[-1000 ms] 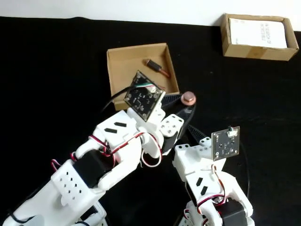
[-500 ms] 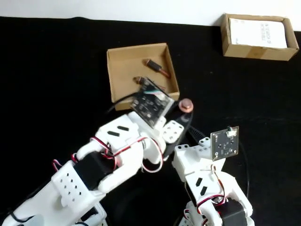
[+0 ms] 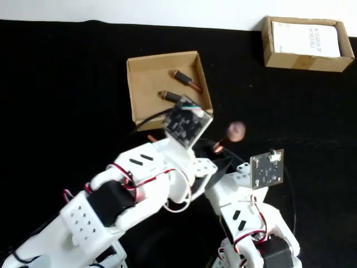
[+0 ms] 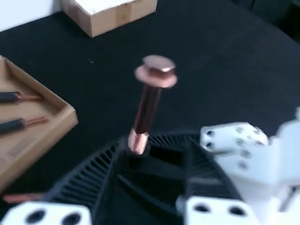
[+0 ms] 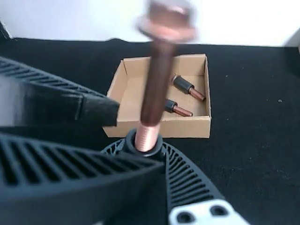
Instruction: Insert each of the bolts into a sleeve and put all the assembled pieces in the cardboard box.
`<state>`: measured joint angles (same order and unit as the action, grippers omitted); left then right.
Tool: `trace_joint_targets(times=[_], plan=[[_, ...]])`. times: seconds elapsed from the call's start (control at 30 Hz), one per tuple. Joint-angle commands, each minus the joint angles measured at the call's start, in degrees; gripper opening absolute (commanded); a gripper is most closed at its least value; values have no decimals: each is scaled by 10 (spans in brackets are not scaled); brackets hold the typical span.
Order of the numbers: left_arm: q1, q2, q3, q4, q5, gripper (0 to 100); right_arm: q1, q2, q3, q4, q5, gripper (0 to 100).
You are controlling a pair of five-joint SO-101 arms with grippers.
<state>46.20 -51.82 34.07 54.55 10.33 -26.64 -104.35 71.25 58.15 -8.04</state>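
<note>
Two grippers are found close together just off the near right corner of the cardboard box [image 3: 134, 95]. They are held above a black table [image 3: 67, 84], which is seen stretching away on the box's left side. On its right side the table runs in a broad band as far as a second box [image 3: 268, 47]. The table's far edge is marked by a pale strip beyond both boxes. The right gripper [image 5: 143, 143] is seen with its fingers [image 5: 185, 180] drawn in narrow around a black sleeve [image 5: 146, 151], which is pinched at their tips. A copper bolt [image 5: 154, 84] is stood with its lower end in that sleeve, its shaft tilted and its flanged head uppermost. It is held in the air outside the cardboard box, near the right wall. The left gripper [image 5: 105, 111] is placed just beside the bolt's shaft; it is opened about halfway, but whether the bolt is touched by it cannot be told. Inside the cardboard box two assembled pieces are laid, one [image 3: 187, 80] toward the far right corner and one [image 3: 170, 96] nearer the middle of the right wall. Each is seen with a dark sleeve and a copper end showing. Another copper piece [image 3: 152, 138] is seen on the table just outside the box's near wall. A white printed sheet [image 3: 305, 38] is held in the second box.
</note>
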Motion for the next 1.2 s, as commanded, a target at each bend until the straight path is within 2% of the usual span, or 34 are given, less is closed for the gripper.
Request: trace_joint_targets(times=[0.0, 0.27, 0.4, 0.53, 0.6, 0.7, 0.87, 1.03, 1.17], plan=[[7, -3, -54, 31, -1, 197, -2, -3, -8, -9, 4, 6], [1, -3, -148, 126, -2, 146, -1, -3, -6, -11, 4, 6], [-44, -4, -191, 164, -2, 146, 9, -2, -10, -14, 2, 6], [-139, -32, -231, 184, -2, 146, 64, 28, -44, -51, 1, 6], [-193, -63, -231, 185, -2, 129, 73, 97, -95, -60, 1, 6], [-255, -123, -221, 194, -2, 14, 73, 239, -220, -60, 0, 6], [-295, -256, -181, 239, -2, 9, 71, 482, -451, -56, 10, 6], [-332, -400, -57, 255, -1, 8, 55, 672, -604, -55, 96, 6], [-374, -524, 73, 258, -1, 8, 29, 785, -661, -49, 212, 6]])
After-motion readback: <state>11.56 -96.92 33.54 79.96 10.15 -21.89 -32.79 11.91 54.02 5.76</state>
